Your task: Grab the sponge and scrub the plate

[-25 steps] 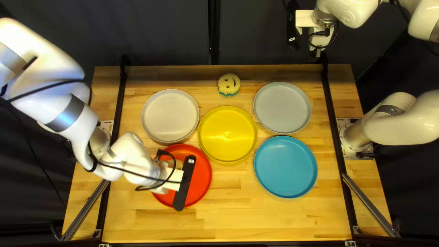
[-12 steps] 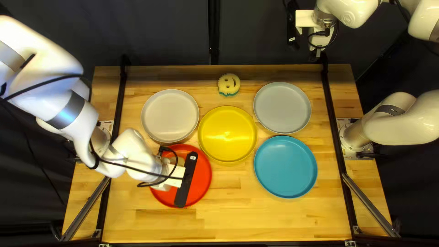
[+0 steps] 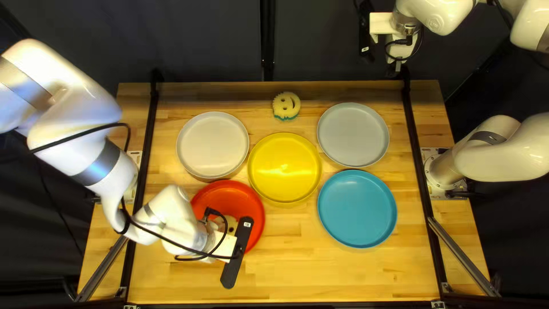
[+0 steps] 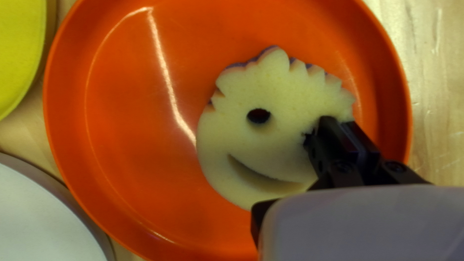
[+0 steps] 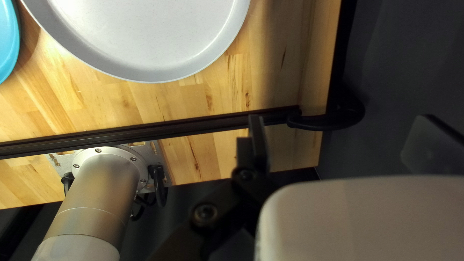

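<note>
Red plate (image 3: 229, 191), near edge side of the table, in front of the white plate (image 3: 212, 144). Cream sponge (image 4: 227, 130) is on it, smiley face up, off the plate's middle. My left gripper (image 3: 223, 245) has it: both black fingers closed in on the sponge, pinching it to one side of the eye hole that shows. Smile cut is beside the fingers, jagged hair edge ahead of them, thin purple layer peeking out under the hair. Rest of the sponge is flat.

Right gripper (image 3: 400, 52) is idle past the table's far edge, top right of the top left view. Fingers spread wide, nothing between them. Its wrist cam gets my right arm's base (image 5: 108, 176), the black rail (image 5: 145, 133) and part of the grey plate (image 3: 353, 134).

Other plates: yellow (image 3: 284, 166) just beside the red one, between white and grey; blue (image 3: 357, 209) on the near side of grey. Second smiley sponge (image 3: 286, 104), yellow with a teal edge, lies on the wood (image 3: 320, 274) beyond the yellow plate, touching none of the plates.
</note>
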